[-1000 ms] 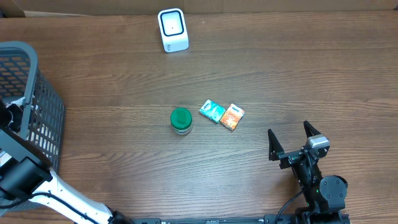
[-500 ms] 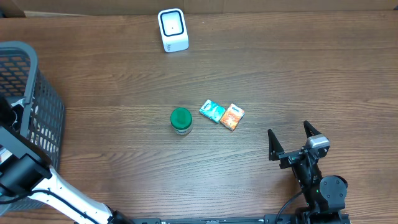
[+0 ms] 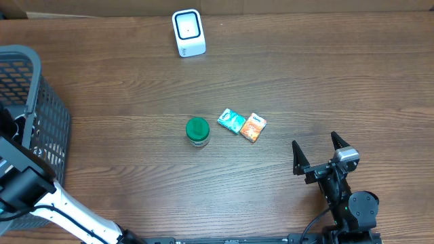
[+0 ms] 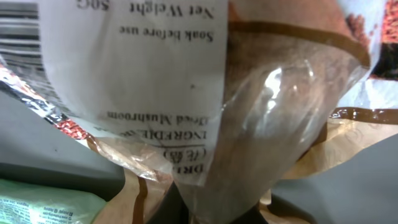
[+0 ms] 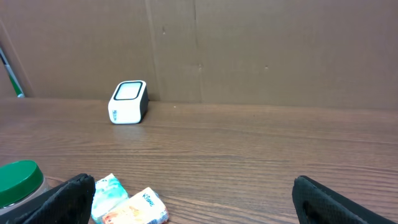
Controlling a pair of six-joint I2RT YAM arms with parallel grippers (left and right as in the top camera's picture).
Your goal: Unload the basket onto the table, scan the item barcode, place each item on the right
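Note:
The item, a clear bag of dried mushrooms [image 4: 280,106] with a white printed label [image 4: 137,68], fills the left wrist view. Part of a barcode [image 4: 18,31] shows at its top left. My left gripper [image 4: 217,210] is shut on the bag's lower fold, with dark fingers [image 4: 171,208] on either side of the plastic. In the overhead view the left arm [image 3: 24,186] reaches into the grey basket [image 3: 41,88], which hides its gripper. The white scanner [image 3: 188,32] [image 5: 129,101] stands at the table's far edge. My right gripper [image 3: 319,154] [image 5: 193,199] rests open near the front right, holding nothing.
A green-lidded jar [image 3: 197,131] [image 5: 18,180], a teal tissue pack [image 3: 231,120] [image 5: 107,191] and an orange tissue pack [image 3: 253,127] [image 5: 142,208] lie mid-table. A pale green packet [image 4: 43,208] lies in the basket beside the bag. A cardboard wall [image 5: 249,50] stands behind the scanner.
The left arm has shifted slightly at the basket and its jaws have closed on the bag. The right arm and the table items have not moved.

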